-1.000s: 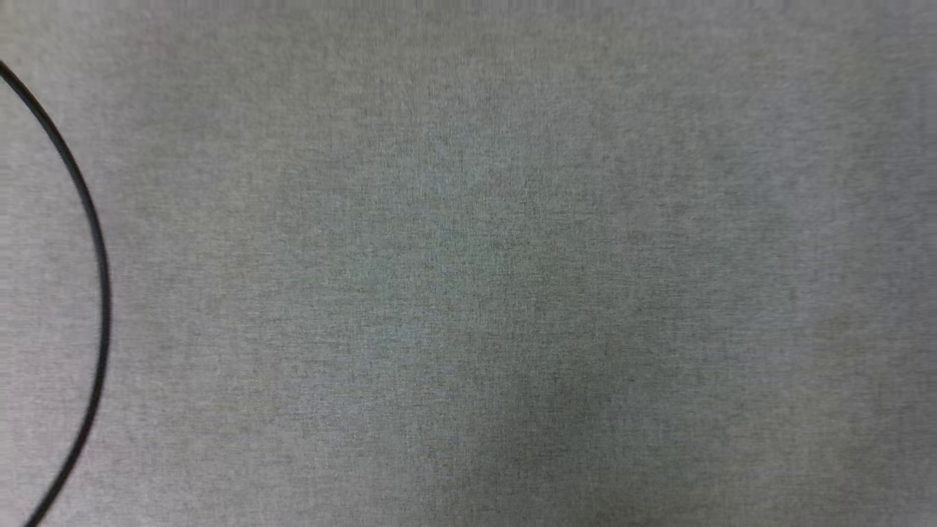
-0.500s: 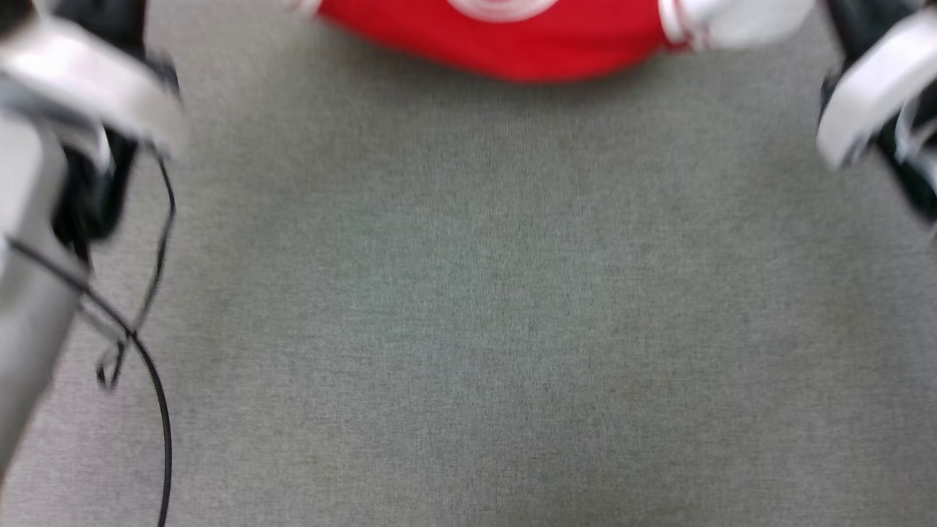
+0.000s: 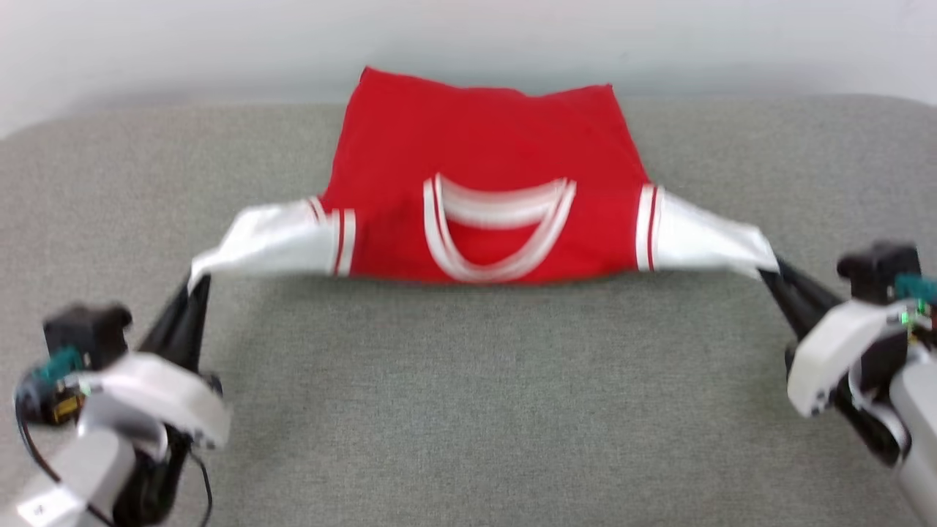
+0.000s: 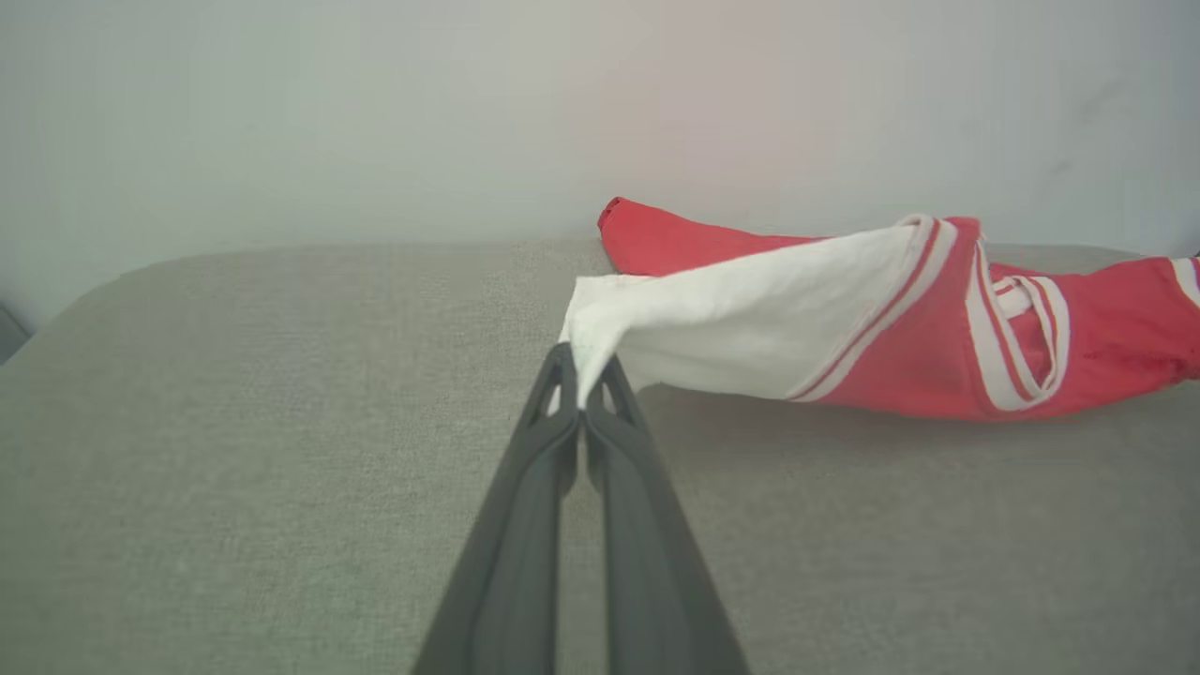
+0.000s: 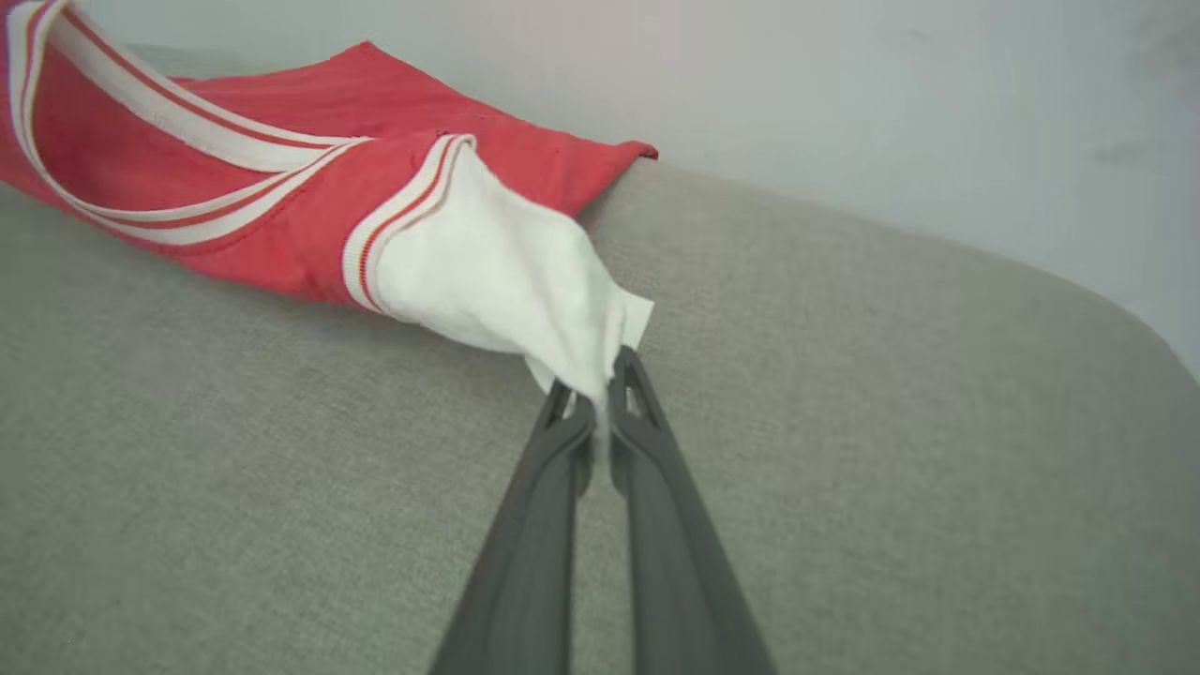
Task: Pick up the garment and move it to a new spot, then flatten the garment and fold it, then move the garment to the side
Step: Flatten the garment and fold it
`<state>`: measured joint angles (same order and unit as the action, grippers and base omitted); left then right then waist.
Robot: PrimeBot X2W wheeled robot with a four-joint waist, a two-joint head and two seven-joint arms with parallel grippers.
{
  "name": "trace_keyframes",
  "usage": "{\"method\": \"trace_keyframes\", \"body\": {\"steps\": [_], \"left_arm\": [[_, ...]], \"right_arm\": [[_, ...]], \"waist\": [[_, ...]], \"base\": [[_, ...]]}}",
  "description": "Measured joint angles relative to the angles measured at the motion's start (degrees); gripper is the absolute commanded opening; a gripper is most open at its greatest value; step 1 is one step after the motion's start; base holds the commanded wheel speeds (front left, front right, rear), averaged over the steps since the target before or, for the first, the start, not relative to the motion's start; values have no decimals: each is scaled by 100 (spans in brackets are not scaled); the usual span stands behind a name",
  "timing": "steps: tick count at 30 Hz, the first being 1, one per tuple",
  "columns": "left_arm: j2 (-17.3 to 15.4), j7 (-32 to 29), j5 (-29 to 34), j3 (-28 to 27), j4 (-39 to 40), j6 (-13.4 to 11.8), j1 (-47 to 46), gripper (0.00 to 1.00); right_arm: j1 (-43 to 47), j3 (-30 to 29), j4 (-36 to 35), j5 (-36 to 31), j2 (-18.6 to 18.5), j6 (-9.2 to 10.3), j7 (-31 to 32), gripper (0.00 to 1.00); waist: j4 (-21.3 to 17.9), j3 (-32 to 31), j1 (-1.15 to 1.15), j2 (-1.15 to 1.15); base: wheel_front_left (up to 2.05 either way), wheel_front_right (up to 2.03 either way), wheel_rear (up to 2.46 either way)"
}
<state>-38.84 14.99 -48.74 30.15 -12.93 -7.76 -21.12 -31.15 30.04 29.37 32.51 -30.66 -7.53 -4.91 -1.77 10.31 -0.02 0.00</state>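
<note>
- The red jersey T-shirt (image 3: 483, 139) is lying on the grey cloth surface (image 3: 468, 410), toward the far side; its far edge is sitting right by the pale wall (image 3: 468, 36); its neck end is pointing toward the robot.
- The striped collar (image 3: 498, 223) is showing white with thin red lines; it is making a big U shape on the near part of the shirt.
- The left gripper (image 3: 196, 282) is pinching the tip of the left white sleeve (image 3: 271, 238); its two dark fingers are pressing tight together on the cloth; in the left wrist view a bit of white cloth (image 4: 586, 352) is poking up between the tips.
- The right gripper (image 3: 767, 269) is pinching the tip of the right white sleeve (image 3: 703, 234); its fingers are squeezing tight too; in the right wrist view the white cloth (image 5: 581, 356) is bunching up just above the tips.
- Both sleeves are stretching out sideways, one to each side; they are lifting a little off the grey surface, and a soft shadow is lying under them.
- The red body of the shirt is resting on the surface behind the sleeves; its near edge is rising a little.
- The two grippers are sitting well apart, one at each side, with the shirt between them.
</note>
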Motion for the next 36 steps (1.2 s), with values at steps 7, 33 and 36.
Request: {"method": "trace_keyframes", "body": {"steps": [7,33,36], "left_arm": [[163,0,-99,-244,109,-166,1113,0],[1033,0,105,-945,-390,80,3251,0],[1106,0,210,-981,-415,145,3223,0]], "right_arm": [[1214,-427,-142,91,1,-1,48,0],[4191,-1967,-699,-107,305,-3,292,10],[4185,-2084,-838,-118,380,-2,285,100]], "waist": [[-23,-398,0,0],[297,-1048,2,0],[302,-1054,2,0]], "base": [[0,0,0],[0,0,0],[0,0,0]]}}
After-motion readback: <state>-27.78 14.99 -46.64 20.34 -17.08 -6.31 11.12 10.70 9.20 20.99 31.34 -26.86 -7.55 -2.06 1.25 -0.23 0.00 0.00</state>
